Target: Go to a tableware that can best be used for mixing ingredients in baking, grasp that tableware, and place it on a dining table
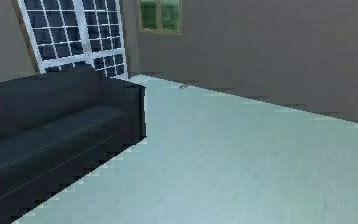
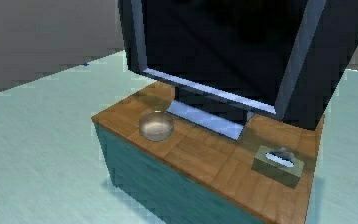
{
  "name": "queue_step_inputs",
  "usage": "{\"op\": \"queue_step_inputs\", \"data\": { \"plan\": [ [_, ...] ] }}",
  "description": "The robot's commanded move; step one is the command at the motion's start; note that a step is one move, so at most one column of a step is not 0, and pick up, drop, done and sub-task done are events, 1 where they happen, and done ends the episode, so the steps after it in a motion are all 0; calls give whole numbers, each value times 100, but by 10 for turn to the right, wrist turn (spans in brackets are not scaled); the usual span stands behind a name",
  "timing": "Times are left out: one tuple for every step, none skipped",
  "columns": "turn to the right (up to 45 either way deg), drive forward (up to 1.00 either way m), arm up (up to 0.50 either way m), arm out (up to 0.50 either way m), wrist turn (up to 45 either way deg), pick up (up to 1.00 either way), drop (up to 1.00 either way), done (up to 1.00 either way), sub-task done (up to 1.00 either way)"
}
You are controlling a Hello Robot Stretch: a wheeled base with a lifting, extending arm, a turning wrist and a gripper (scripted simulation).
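In the arm side view, a small, round, shallow, greyish clear-glass bowl [image 2: 158, 126], upright on the brown wooden top of a low teal-sided cabinet [image 2: 202, 155], near that top's 9 o'clock corner. Judged to be the mixing tableware asked for, going by the round shape and raised rim. At 2 o'clock from it, just beside, the grey foot of a big black flat-screen television [image 2: 227, 45]; touching or narrowly apart cannot be told. At 4 o'clock and well apart, an olive square box [image 2: 280, 163] with white tissue on top.

The deciding relation: measured from the bottom edge just right of middle, where the arm's line of reach would run, at roughly 11 o'clock, a little off that line and beyond the cabinet's near edge. Probably calls for a slight shuffle of the base toward this view's left, then a lift above the wooden top and an extension outward, stopping short of the television's foot. Being round, no long axis to match; any angle over the rim serves equally.

Gripper's state: cannot tell.

In the forward view, a dark grey upholstered sofa [image 1: 57, 125] at 9 o'clock, a white-barred glazed door [image 1: 77, 35] at 11 o'clock, a small green-framed window [image 1: 159, 14] at 12 o'clock, pale floor [image 1: 247, 160] from 3 to 6 o'clock. Grasp not yet made; placing on a dining table judged a later leg.
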Motion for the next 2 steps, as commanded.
{"op": "queue_step_inputs", "data": {
  "plan": [
    [0,0,50,0,0,0,0,0,0],
    [0,0,32,0,0,0,0,0,0]
  ]
}}
